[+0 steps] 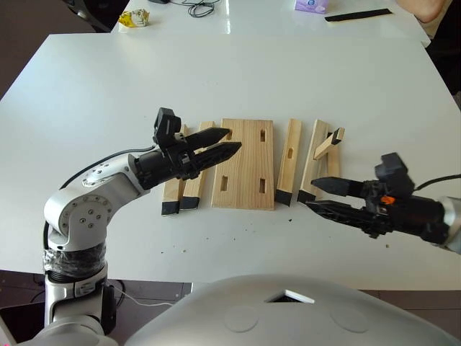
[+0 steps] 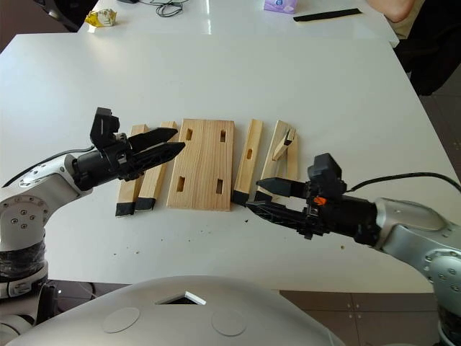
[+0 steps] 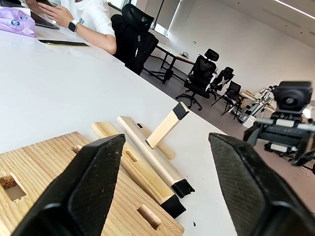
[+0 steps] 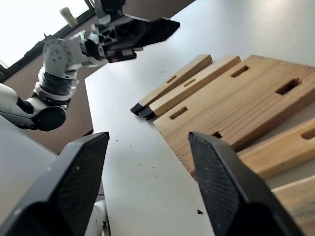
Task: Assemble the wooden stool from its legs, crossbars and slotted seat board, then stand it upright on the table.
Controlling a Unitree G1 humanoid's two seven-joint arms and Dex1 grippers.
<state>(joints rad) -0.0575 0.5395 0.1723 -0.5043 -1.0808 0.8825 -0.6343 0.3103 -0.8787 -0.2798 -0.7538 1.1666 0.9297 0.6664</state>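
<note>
The seat board (image 1: 245, 163) is pale, matt, bare wood with clear grain. The legs (image 1: 289, 160) are the same wood, tipped matt black. The table (image 1: 108, 94) is white, smooth and faintly glossy. The left gripper (image 1: 234, 140) has black, finely roughened pads (image 3: 98, 182).

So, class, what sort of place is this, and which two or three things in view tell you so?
Probably an open-plan office or lab workspace: black swivel office chairs stand by other desks, and the wooden stool parts lie on a large white table.
</note>
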